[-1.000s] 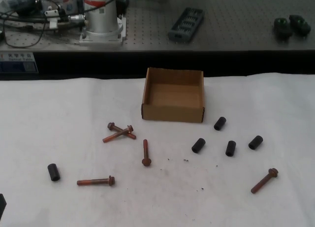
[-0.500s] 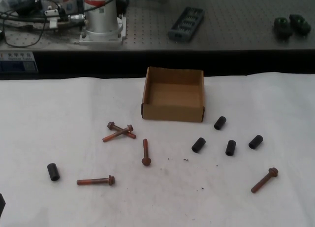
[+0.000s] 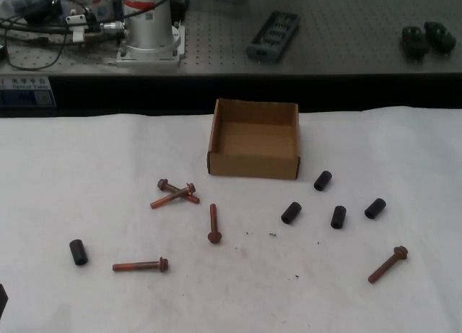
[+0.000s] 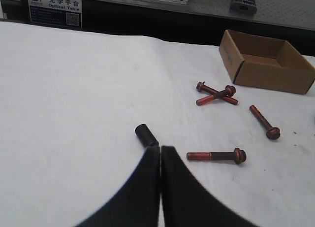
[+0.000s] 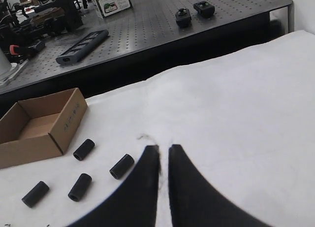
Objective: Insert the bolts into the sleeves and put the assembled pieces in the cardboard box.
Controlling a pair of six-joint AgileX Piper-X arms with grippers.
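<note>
**A:** Where does everything lie around the cardboard box (image 3: 253, 165)?

**B:** The box stands open-topped on the white cloth (image 3: 72, 167), with no piece in it yet. Four sleeves (image 3: 338, 217) are scattered off its front right corner, on the side nearer the arms. The bolts lie off its front left corner. A crossed pair (image 3: 175, 193) is closest to the box, and a single bolt (image 3: 214, 223) is a little nearer the arms. Another bolt (image 3: 141, 265) lies farther out to the left, with the lone sleeve (image 3: 78, 252) near it. A fifth bolt (image 3: 387, 264) lies well out from the box's right, past the four sleeves.

**A:** Why that spread?

**B:** I read it as a starting layout, since no bolt sits in a sleeve and nothing is assembled. Every part lies flat on its side. Most are apart from each other, which leaves finger room around each one. Only the crossed pair touch.

**A:** And the grippers?

**B:** The left gripper (image 4: 160, 149) is clenched on nothing, its fingers pressed together. It hangs low over the cloth, far to the box's left, with the lone sleeve just past its tips. The right gripper (image 5: 164, 149) is closed down to a thin slit and also holds nothing. It is out to the box's right, with the four sleeves between it and the box.

**A:** Is there sense in that?

**B:** Probably. Each arm sits on its own side, so one could take a sleeve and the other a bolt. Both would have to open first.
</note>
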